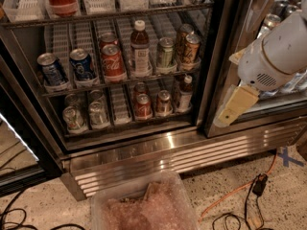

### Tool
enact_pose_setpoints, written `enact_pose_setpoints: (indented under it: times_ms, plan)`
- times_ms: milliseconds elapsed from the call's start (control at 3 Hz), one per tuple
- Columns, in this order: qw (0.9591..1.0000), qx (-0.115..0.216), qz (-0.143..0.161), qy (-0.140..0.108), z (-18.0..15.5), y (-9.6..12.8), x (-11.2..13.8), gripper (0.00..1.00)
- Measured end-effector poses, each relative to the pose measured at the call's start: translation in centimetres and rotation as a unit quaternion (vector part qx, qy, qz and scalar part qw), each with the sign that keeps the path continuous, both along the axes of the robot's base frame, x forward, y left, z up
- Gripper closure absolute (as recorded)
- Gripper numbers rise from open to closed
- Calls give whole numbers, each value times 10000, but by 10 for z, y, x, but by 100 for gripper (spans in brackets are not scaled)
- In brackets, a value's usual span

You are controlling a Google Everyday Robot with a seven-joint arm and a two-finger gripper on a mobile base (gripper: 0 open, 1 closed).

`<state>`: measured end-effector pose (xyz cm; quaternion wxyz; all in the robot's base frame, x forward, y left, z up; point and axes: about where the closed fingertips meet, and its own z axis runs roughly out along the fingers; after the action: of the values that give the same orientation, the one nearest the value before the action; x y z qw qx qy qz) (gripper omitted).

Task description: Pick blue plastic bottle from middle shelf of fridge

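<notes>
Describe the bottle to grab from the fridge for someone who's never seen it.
In the fridge, left of the claw, find the middle shelf lined with cans. The blue plastic bottle stands between a red can and a green can; it's the only bottle there, taller, white-capped, holding dark drink.

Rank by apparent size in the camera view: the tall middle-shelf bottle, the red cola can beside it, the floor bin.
1. Floor bin, though nearest the camera.
2. blue plastic bottle.
3. red cola can.
The gripper, hanging right of the fridge opening, looks roughly bottle-sized, so unranked.
</notes>
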<state>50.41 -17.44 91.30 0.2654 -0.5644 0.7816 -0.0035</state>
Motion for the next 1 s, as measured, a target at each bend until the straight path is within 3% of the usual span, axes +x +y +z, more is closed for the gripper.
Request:
enact_pose_setpoints:
  times_ms: [333, 1000]
  plan:
    - [9999, 163, -17, -42, -10, 16, 19, 0]
    - [9939, 887, -560, -331, -37, 47, 71, 0]
